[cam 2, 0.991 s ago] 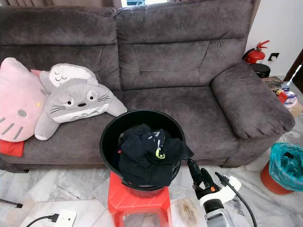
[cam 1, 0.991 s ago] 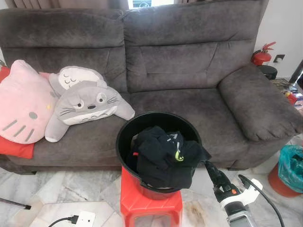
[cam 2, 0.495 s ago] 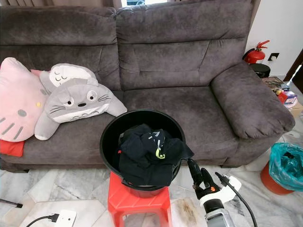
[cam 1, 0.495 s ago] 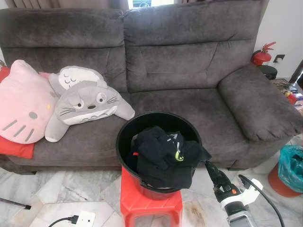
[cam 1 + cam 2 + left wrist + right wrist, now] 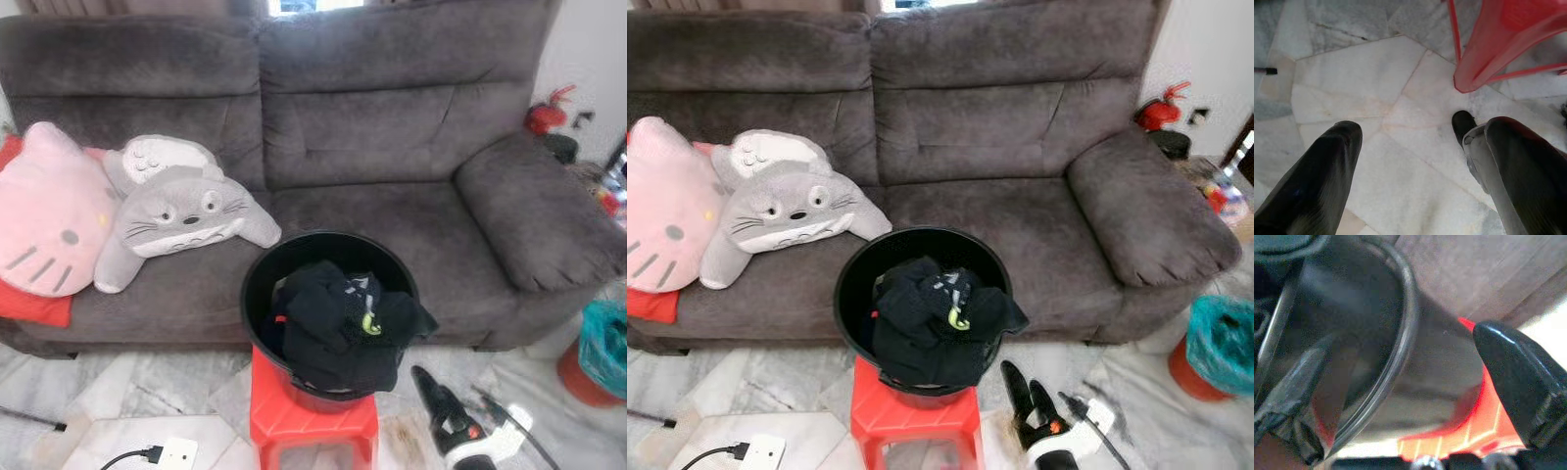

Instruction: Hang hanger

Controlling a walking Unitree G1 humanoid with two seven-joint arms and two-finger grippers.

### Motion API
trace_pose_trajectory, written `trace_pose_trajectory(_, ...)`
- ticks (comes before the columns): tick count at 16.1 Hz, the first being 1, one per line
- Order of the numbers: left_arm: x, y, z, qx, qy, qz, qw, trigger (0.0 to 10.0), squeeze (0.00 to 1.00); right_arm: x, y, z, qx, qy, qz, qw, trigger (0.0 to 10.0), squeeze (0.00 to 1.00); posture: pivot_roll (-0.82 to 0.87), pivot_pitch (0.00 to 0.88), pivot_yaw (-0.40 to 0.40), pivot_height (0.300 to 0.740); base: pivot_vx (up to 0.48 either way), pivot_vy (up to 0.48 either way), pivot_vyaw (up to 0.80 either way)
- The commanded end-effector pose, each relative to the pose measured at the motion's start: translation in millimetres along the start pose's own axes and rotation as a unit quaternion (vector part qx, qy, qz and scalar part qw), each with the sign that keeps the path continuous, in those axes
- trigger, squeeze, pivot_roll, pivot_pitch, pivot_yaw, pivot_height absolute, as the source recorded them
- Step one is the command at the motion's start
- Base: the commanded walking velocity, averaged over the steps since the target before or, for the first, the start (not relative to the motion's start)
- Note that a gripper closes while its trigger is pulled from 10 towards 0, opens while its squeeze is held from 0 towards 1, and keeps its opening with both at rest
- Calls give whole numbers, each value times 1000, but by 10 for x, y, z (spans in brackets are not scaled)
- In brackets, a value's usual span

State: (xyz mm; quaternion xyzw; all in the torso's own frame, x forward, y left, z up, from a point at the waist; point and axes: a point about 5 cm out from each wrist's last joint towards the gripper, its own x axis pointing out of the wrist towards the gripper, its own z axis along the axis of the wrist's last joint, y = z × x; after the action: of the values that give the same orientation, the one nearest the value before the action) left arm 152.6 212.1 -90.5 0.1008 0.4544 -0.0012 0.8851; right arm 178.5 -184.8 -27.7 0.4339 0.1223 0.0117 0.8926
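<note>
scene: grey sofa (image 5: 392,147), black bucket (image 5: 257,284) on red plastic stool (image 5: 313,431) on marble floor (image 5: 1376,98)
bucket contents: heap of black clothes (image 5: 343,323), small yellow-green mark printed on the cloth on top
hanger: no full hanger visible; if present it's buried in the clothes
rail/hanging spot: none in sight
right gripper (image 5: 1029,395): low, just beside the bucket's right side, fingers apart, holding nothing; its wrist view looks at the bucket wall and rim close up
left gripper (image 5: 1415,161): hangs near the floor by the stool leg, fingers spread wide, nothing between them
step in hand: likely reaching for the hanger in the bucket
how to do well: lift right gripper above the rim first, come down on the hanger from over the pile, pinch the hook not the fabric, pull up slowly so clothes don't drag out or tip the bucket off the stool
other: grey cat-like plush (image 5: 181,211) and pink cat cushion (image 5: 49,225) on sofa, well apart from bucket
</note>
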Motion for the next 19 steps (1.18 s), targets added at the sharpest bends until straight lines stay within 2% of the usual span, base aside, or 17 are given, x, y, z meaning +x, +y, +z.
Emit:
trace_pose_trajectory(1,-12,6,-48,7,9,-2,1000,10000,0,42,54,37,-5,-10,7,1000,10000,0,-209,0,55,740,0,0,0)
trace_pose_trajectory(5,-11,-5,-47,7,8,-3,1000,10000,0,1,86,69,-6,-22,8,1000,10000,0,-207,0,53,740,0,0,0)
trace_pose_trajectory(8,-11,-3,-47,8,8,-3,1000,10000,0,25,176,262,9,-85,29,996,10000,0,-208,0,54,740,0,0,0)
trace_pose_trajectory(10,-11,-3,-47,9,8,-3,1000,10000,0,20,176,347,3,-116,11,993,10000,0,-208,0,54,740,0,0,0)
trace_pose_trajectory(14,-8,0,-37,8,8,-3,1000,10000,0,76,276,379,-9,-108,21,994,10000,0,-207,0,58,740,0,0,0)
trace_pose_trajectory(19,-4,1,-23,8,6,-3,1000,10000,0,185,284,393,-24,-86,18,996,10000,0,-206,0,59,740,0,0,0)
